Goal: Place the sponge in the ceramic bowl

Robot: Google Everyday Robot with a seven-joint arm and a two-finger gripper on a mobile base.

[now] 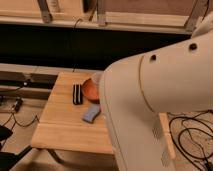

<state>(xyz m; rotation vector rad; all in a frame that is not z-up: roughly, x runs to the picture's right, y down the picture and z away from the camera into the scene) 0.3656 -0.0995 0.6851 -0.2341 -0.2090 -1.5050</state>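
Observation:
The blue-grey sponge [91, 113] lies flat on the wooden table [65, 125], near its middle. Just behind it sits the orange-brown ceramic bowl [89, 90], partly covered on its right by the robot's white arm [155, 105]. That arm fills the right half of the camera view. The gripper is out of view, hidden beyond the arm's bulk.
A black rectangular block with pale stripes [77, 93] lies left of the bowl. A small white bottle [95, 78] peeks out behind the bowl. Cables [192, 137] run across the floor at right, and more at left. A dark shelf and metal frame stand behind the table.

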